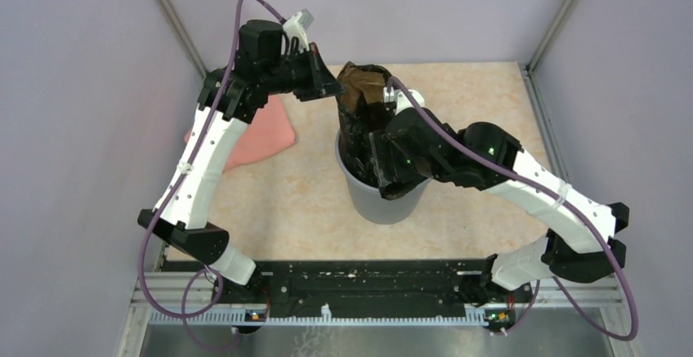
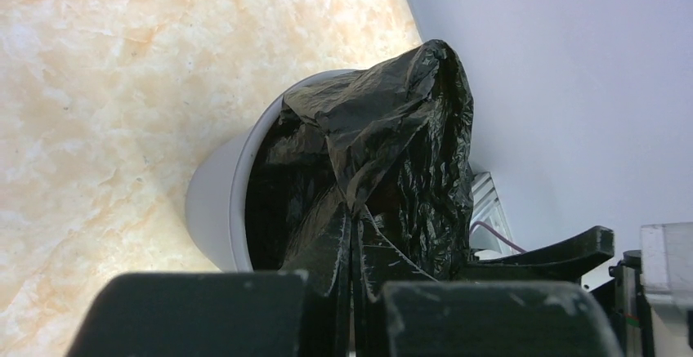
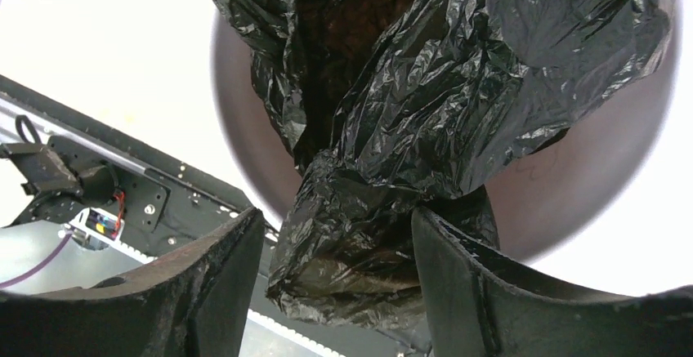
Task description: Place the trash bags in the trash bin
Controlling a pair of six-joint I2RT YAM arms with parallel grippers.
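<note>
A grey round plastic bin (image 1: pixel 384 206) stands mid-table with bare tabletop on every side. A salmon-pink folded cloth (image 1: pixel 261 136) lies well to its left. The crinkled glossy black plastic trash bag (image 1: pixel 364 87) sits partly inside the bin, and its top rises above the far rim. The left gripper (image 2: pixel 353 279) is pinched tight on that raised edge. The right gripper (image 3: pixel 337 226) hangs over the near rim, fingers apart around a loose fold. The beige marbled table (image 1: pixel 278 210) is enclosed by lilac walls (image 1: pixel 82 87).

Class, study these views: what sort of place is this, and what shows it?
Probably a robotics test cell: plain walls with metal framing enclose a marble-patterned tabletop, and a left arm and right arm stand bolted at its near edge, both reaching to a grey bin.
</note>
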